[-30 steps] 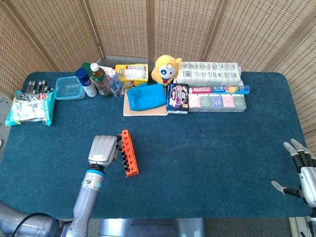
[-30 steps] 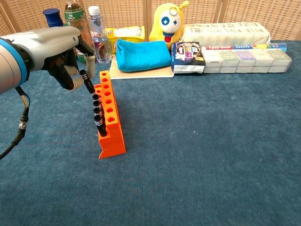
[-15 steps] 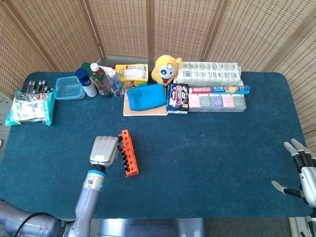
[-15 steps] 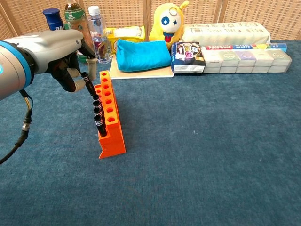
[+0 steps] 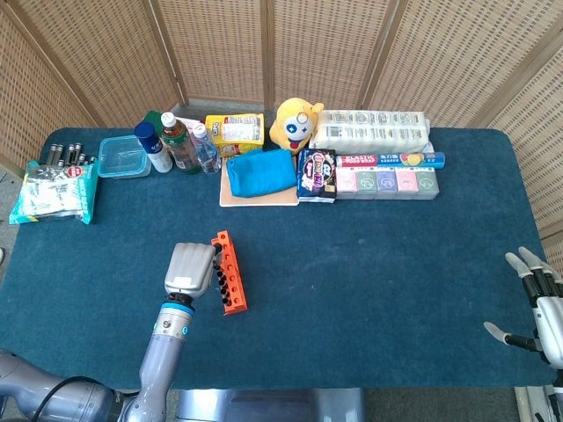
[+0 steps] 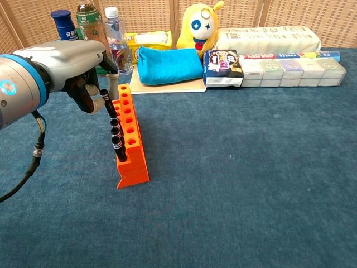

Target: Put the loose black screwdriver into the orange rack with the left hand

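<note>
The left hand [image 6: 83,84] holds a black screwdriver [image 6: 108,104] in its curled fingers, handle up and tip slanting down toward the orange rack [image 6: 129,137]. Over the last second the hand has slid closer to the rack and a little lower, so the tool's tip now sits at the rack's near-side row of holes, just past the fingertips. Whether the tip has entered a hole cannot be told. This reads as the insertion step, nearly finished, with release not yet made.

Four other black screwdrivers stand in the rack just below the held one, on the side facing the fingers. The rack's other row shows open holes.

The right hand [image 5: 538,308] rests at the table's far right edge, fingers spread apart, holding nothing.

Well beyond the left hand's fingers, along the back of the blue table [image 6: 251,167], are:
- three bottles [image 6: 114,39]
- one blue pouch [image 6: 169,64]
- one yellow plush toy [image 6: 199,27]
- one clear box [image 5: 123,156]
- one packet [image 5: 54,192]
- several boxed goods, too tightly packed to count
</note>
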Tool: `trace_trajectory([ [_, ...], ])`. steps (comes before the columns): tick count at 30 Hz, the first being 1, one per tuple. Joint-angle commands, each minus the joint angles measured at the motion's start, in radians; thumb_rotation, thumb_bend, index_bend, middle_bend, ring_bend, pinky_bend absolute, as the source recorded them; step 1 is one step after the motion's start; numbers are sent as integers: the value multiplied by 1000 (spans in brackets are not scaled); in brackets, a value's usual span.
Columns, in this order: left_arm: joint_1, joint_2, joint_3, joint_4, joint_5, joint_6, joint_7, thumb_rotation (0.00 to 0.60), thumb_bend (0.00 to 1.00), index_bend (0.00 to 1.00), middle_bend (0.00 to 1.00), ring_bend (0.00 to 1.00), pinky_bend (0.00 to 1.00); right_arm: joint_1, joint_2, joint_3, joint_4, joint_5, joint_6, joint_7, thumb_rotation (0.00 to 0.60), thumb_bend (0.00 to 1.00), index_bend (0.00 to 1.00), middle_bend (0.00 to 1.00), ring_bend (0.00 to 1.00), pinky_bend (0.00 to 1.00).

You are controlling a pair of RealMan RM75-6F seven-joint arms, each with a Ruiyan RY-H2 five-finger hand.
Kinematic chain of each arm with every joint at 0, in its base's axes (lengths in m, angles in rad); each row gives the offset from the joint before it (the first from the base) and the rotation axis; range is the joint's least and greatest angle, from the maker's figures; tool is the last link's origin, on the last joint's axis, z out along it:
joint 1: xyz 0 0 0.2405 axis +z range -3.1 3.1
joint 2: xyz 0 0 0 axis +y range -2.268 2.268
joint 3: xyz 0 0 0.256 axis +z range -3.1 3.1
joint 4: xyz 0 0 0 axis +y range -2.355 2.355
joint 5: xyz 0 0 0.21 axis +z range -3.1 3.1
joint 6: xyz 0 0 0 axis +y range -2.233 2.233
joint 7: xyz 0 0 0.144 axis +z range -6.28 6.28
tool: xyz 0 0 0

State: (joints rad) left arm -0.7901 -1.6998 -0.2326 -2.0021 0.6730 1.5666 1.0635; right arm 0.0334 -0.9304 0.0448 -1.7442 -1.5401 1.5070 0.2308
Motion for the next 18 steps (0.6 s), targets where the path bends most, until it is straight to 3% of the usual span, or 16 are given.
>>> trace_trajectory([
  [1,-3,-6,-1,3,-4,4,7,600,434,538,1000,1000,1000,0,1,0,0,0,0,2,600,4,48,0,0,23],
  [18,-11,-18,-4,0,-22,22,35,600,428,534,1000,1000,1000,-2,4,1,1,0,4,9,600,4,48,0,0,23],
])
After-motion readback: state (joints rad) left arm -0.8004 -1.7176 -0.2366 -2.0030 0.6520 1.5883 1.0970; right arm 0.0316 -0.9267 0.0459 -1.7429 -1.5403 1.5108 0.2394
